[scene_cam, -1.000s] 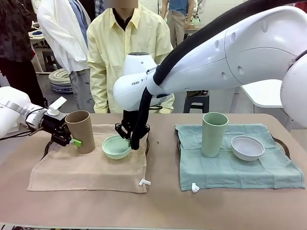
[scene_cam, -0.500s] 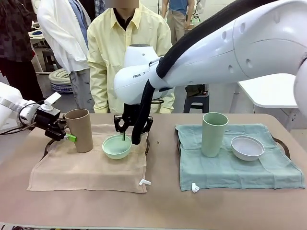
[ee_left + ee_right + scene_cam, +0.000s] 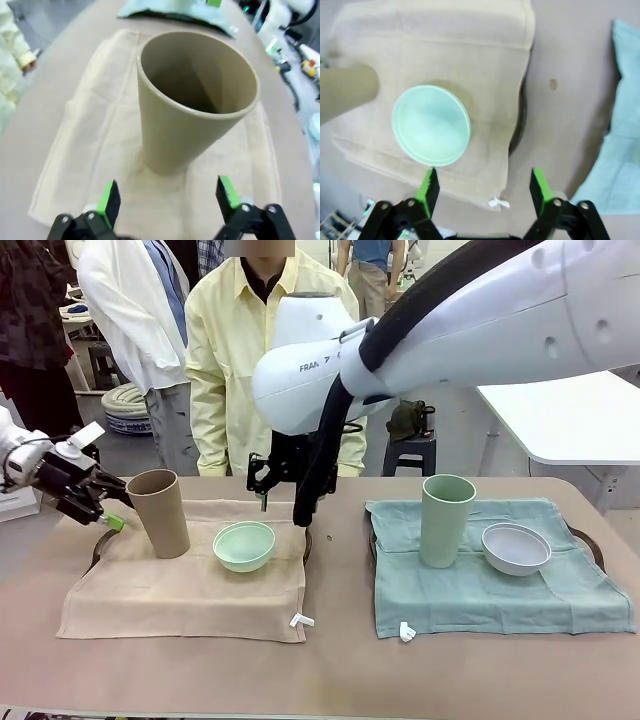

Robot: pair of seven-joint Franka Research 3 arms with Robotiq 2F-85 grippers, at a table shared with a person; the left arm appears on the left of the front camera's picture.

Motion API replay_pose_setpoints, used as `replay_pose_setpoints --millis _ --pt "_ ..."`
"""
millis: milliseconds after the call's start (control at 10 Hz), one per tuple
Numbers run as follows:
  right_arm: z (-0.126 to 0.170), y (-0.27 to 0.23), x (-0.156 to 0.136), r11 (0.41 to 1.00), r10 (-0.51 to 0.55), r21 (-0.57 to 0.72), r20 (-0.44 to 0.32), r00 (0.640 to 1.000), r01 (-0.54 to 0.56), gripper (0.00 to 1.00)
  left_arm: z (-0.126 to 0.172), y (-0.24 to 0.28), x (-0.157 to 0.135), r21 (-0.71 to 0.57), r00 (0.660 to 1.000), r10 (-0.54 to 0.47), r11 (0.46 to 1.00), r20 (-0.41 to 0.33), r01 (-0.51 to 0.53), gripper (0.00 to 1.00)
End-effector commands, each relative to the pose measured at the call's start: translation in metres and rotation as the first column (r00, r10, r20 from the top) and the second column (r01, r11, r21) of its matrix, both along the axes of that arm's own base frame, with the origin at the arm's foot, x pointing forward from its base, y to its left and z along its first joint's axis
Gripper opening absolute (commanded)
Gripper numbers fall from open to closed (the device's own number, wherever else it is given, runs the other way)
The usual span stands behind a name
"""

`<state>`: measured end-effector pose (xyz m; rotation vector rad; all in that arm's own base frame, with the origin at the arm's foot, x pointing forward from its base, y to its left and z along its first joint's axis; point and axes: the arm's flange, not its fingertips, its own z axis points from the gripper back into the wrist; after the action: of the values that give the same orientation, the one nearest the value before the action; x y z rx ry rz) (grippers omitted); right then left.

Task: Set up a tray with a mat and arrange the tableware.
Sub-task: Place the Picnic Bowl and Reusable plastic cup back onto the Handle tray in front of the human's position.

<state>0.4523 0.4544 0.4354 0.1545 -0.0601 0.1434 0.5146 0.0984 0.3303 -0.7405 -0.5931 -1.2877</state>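
Now the mint bowl sits near on the beige mat, below and to the left of the right pincer, spread and empty. Farther left, the left pincer gapes beside the upright tan cup, clear of it.

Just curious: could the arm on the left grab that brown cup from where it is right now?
Probably yes. The left gripper is open, its fingers face the tan-brown cup, which stands upright on the beige mat, and nothing lies between them.
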Motion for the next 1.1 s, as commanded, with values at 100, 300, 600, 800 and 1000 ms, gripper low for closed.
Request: replay_pose_setpoints --millis 100,300,600,800,1000 --pt "0.032 -0.034 -0.029 0.997 -0.058 -0.042 0.016 0.998 0.059 1.00 0.078 -0.010 -0.037 0.266 0.999 0.048 0.963 -0.016 -0.042 1.00" --pt "0.064 -0.053 -0.039 0.995 -0.089 -0.048 0.012 0.996 0.089 1.00 0.126 -0.031 -0.058 0.440 0.990 0.132 0.892 -0.040 -0.101 1.00" --pt "0.106 -0.075 -0.062 0.989 -0.126 -0.081 -0.029 0.992 0.123 1.00 0.179 -0.085 -0.076 0.464 0.878 0.477 0.768 0.045 -0.441 1.00" --pt "0.127 -0.082 -0.076 0.985 -0.151 -0.083 -0.029 0.988 0.148 1.00 0.204 -0.123 -0.081 0.412 0.715 0.686 0.617 0.137 -0.671 1.00" --pt "0.147 -0.083 -0.089 0.977 -0.196 -0.096 -0.048 0.979 0.191 1.00 0.228 -0.154 -0.090 0.455 0.608 0.787 0.508 0.100 -0.732 1.00"
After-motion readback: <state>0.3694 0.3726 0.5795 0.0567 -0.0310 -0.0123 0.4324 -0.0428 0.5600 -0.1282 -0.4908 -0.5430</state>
